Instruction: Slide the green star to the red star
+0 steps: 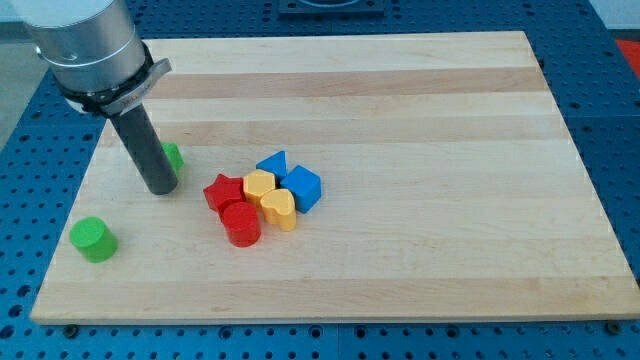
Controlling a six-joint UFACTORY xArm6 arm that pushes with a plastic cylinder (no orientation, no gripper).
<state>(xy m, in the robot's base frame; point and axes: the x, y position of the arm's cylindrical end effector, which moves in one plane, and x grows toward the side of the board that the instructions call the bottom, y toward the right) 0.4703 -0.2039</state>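
Nearest the view's bottom, a green cylinder stands on the wooden surface, well to the view's left of the red star and a little lower. The red star sits at the left edge of a tight cluster: a red cylinder touching it just below, a yellow block and a yellow heart to its right, then a blue cube and a blue triangular block beyond. My tip rests to the left of the red star, with a gap between them. The tool is a plain rod; it has no jaws and holds nothing. Behind the rod, left of the red star and slightly higher, a green block peeks out, probably the green star, though most of it is hidden. The push seems not yet set up: the tip stands beside the block, nearer the view's bottom, so the next move calls for getting round to its far left side, then driving it rightward and slightly down. No brand, label or writing is readable
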